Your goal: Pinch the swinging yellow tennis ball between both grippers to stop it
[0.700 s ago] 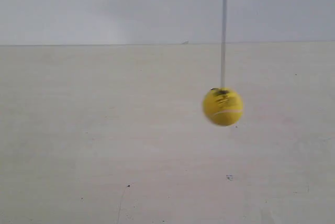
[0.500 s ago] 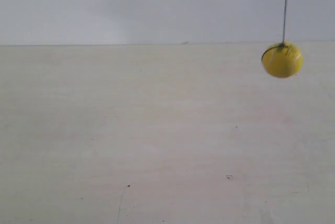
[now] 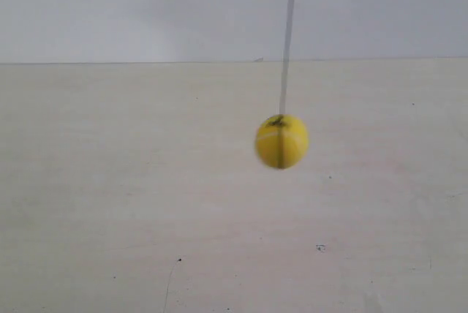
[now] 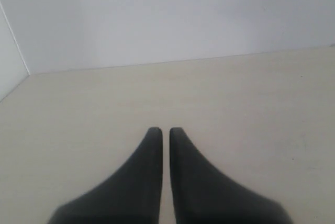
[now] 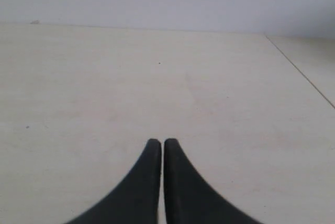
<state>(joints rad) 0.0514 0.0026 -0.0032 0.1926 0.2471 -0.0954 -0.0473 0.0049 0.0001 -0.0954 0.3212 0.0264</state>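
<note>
The yellow tennis ball (image 3: 281,141) hangs from a thin string (image 3: 288,35) in the exterior view, blurred by motion, right of centre above the pale table (image 3: 146,203). Neither arm shows in that view. In the left wrist view my left gripper (image 4: 163,130) points out over the bare table with its black tapered fingers shut and only a hairline slit between them. My right gripper (image 5: 158,141) looks the same in the right wrist view, shut on nothing. The ball appears in neither wrist view.
A pale wall (image 3: 146,6) rises behind the table. A wall corner (image 4: 15,46) shows in the left wrist view, and a table seam or edge (image 5: 301,69) runs across the right wrist view. A few dark specks (image 3: 320,247) mark the tabletop.
The ball swung out to the exterior view's right and upward, then came back left and lower, now left of where it was at first.
</note>
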